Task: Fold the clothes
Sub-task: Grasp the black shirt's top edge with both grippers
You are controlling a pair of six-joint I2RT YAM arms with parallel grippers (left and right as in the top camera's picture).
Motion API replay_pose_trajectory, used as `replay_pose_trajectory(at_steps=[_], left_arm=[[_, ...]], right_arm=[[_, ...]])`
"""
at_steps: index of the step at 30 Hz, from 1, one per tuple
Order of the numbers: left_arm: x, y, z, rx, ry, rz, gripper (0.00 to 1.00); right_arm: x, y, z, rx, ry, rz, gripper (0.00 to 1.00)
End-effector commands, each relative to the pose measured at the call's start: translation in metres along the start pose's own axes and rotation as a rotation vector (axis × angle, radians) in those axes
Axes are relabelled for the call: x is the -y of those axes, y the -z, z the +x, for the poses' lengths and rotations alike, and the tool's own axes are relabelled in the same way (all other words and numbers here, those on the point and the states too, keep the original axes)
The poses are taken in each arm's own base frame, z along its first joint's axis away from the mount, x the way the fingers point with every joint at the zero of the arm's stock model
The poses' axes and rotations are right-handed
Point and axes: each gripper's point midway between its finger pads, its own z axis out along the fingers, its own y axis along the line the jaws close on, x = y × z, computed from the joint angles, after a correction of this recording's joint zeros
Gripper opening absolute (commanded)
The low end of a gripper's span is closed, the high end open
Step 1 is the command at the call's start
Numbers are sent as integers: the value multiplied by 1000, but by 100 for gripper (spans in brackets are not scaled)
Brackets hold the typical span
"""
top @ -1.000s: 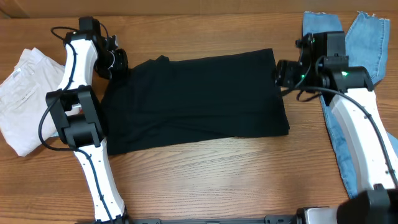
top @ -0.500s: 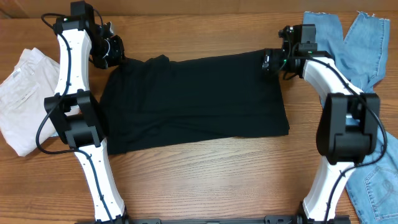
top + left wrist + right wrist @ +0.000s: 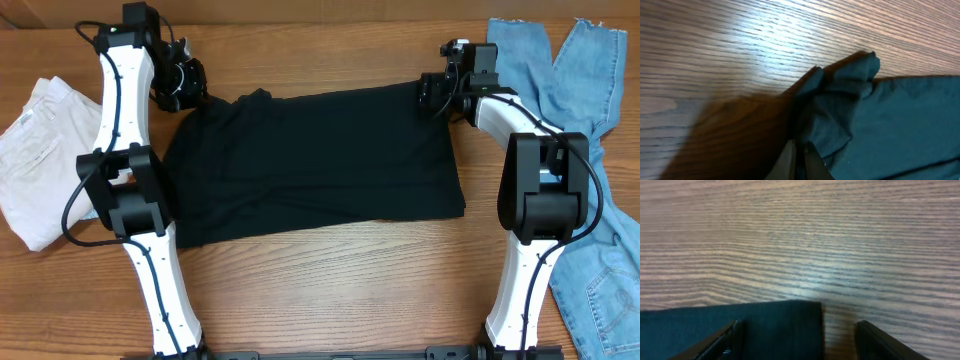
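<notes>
Black garment [image 3: 310,160] lies spread flat on the wooden surface [image 3: 330,290], roughly rectangular, long side running left to right, between the two arms.

Left tool [image 3: 185,85] sits at the garment's far left corner. Wrist view: fingers [image 3: 812,162] clenched together on the cloth, which is bunched and raised off the wood beside them.

Right tool [image 3: 432,95] sits at the far right corner. Wrist view: jaws spread wide, released, one finger [image 3: 725,340] over the cloth; the corner lies flat between them, not gripped.

Light blue jeans [image 3: 600,70] lie at the right edge, a white cloth [image 3: 35,150] at the left, both apart from the garment.
</notes>
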Motion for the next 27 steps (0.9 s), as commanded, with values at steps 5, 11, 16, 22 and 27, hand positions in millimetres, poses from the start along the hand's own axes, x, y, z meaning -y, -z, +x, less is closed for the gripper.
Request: replay_pose_trajectory(at_steps=[5,11,16,22,27], left_arm=[[9,7,-2,14,-4,14,4],[4,7,-1,11,0,-11,4],[-3,7,2,0,1,-50,4],[-3,20,5,2,11,-50,4],[-4,49,6,35,10,-50,4]], right_arm=[[-16,-21,15,-28,14,-45,51],[-19,-22,15,-26,21,-37,16],[-7,-17,18,-66,3,17,4],[21,22,-17,-99,-94,123,4],[30,65,-48,-135,-131,143,4]])
